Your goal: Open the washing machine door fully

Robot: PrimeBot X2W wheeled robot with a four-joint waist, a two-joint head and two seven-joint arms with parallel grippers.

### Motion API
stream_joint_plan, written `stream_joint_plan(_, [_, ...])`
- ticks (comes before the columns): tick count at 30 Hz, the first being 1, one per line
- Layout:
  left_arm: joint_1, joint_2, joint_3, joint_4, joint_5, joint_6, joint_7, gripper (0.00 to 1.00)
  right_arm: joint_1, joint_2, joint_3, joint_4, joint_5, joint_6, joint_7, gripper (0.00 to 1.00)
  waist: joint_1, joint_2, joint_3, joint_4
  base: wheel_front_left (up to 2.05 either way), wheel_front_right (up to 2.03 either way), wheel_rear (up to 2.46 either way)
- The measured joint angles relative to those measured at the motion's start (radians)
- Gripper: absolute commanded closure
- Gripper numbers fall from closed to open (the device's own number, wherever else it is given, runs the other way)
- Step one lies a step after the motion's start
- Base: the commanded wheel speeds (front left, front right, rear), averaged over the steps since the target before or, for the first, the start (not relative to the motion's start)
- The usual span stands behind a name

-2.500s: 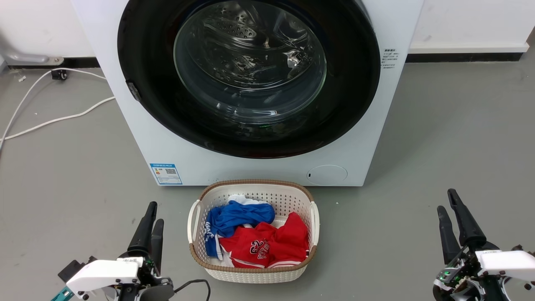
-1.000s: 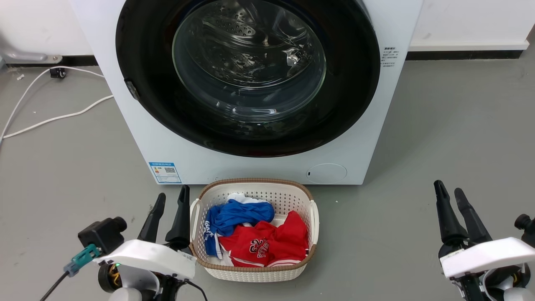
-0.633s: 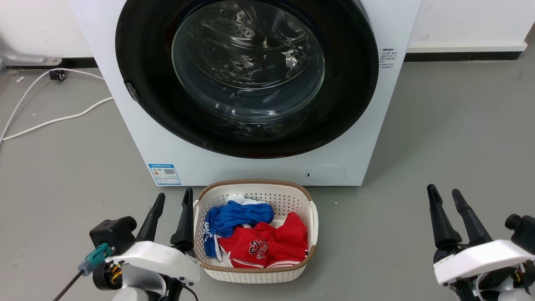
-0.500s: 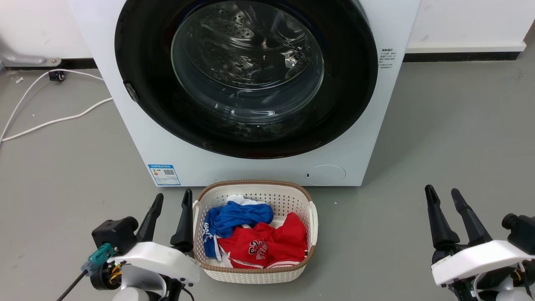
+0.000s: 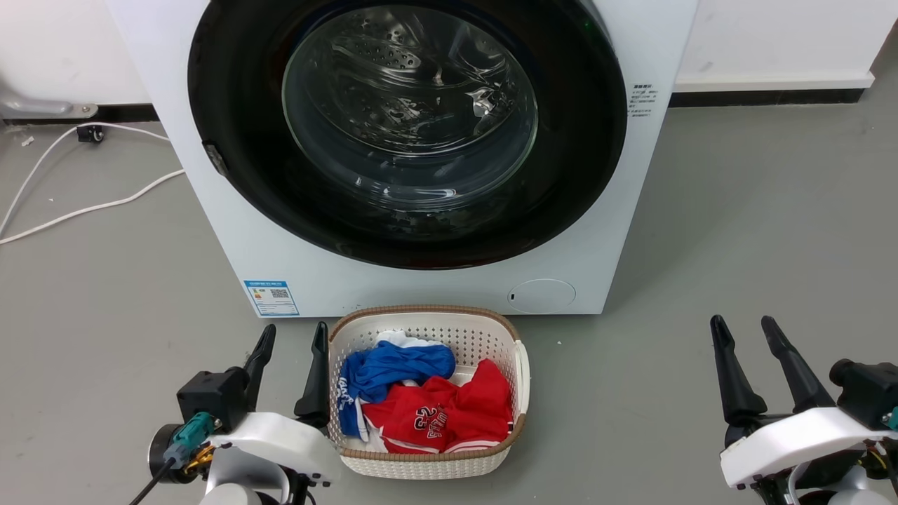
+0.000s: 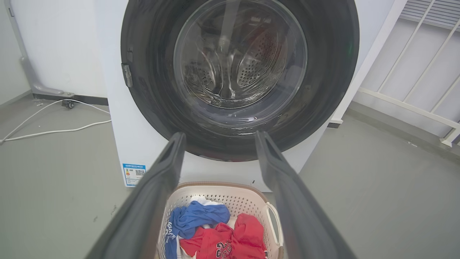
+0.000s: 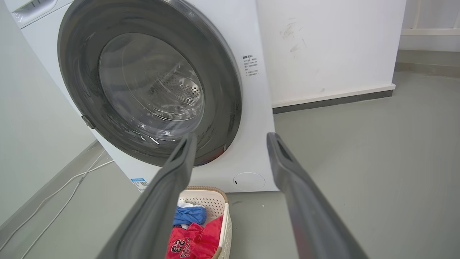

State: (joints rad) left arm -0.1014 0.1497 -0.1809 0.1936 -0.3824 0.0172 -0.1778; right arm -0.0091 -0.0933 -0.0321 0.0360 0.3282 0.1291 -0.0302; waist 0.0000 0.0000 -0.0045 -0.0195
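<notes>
The white washing machine (image 5: 435, 280) stands on grey floor, with the washing machine door (image 5: 575, 161) closed flat against its front. A laundry basket (image 5: 421, 312) of red and blue clothes sits just before it. The 2 grippers are spread and empty: the left gripper (image 5: 295, 330) just beside the basket, the right gripper (image 5: 742, 322) well apart.

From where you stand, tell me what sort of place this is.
Likely a laundry or utility room: a white front-loading washing machine with its large round black-rimmed glass door closed, a cream perforated plastic basket of red and blue clothes before it, and a grey floor.
</notes>
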Motion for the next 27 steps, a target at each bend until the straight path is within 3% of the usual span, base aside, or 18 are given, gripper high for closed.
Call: stream_joint_plan(27, [-0.004, -0.017, 0.029, 0.042, 0.181, -0.031, -0.059, 0.0, 0.01, 0.012, 0.01, -0.009, -0.192, 0.0, -0.018, 0.0, 0.0, 0.0, -0.002, 0.004, 0.0, 0.0, 0.0])
